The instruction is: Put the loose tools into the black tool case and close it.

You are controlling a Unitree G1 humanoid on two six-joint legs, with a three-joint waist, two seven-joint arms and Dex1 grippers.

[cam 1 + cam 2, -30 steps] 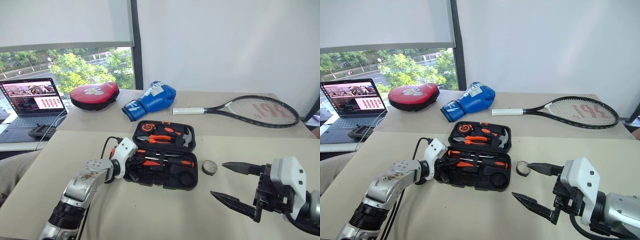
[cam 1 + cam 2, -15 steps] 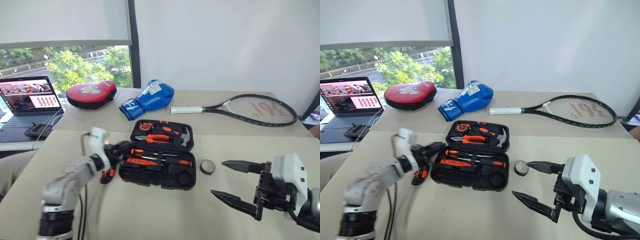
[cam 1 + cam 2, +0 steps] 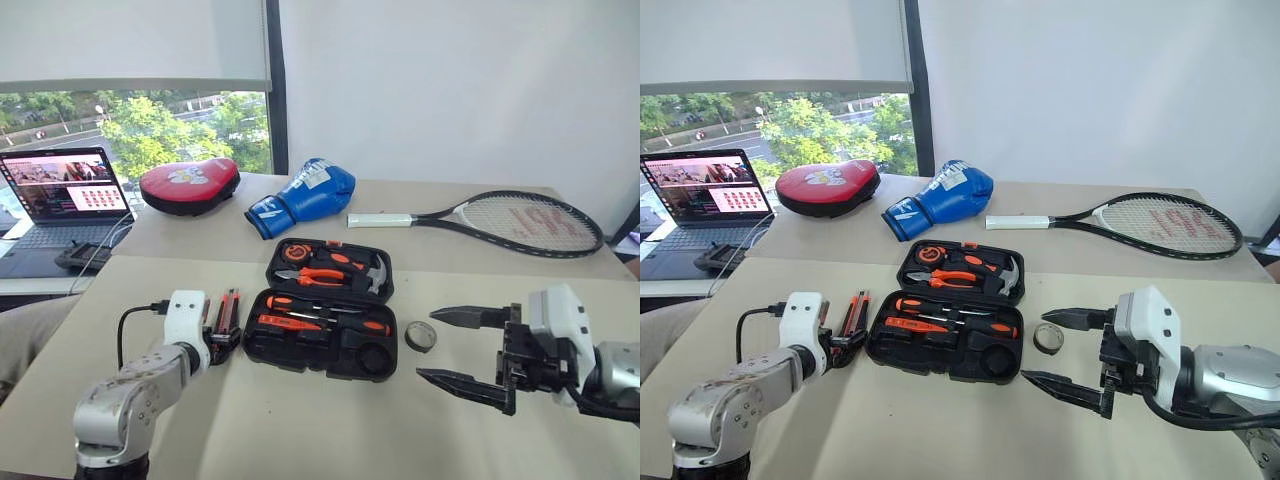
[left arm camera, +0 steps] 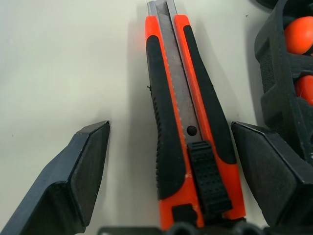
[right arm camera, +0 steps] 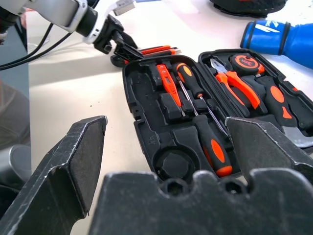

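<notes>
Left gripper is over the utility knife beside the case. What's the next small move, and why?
Probably close the left gripper on the utility knife. Its fingers stand open on either side of the handle, and the knife lies flat on the table, outside the black tool case, so gripping comes before lifting it in.

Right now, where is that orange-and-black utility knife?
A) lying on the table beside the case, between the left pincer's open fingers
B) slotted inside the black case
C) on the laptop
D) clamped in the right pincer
A: the utility knife lies flat on the table beside the black case, with the left pincer open around it.
</notes>
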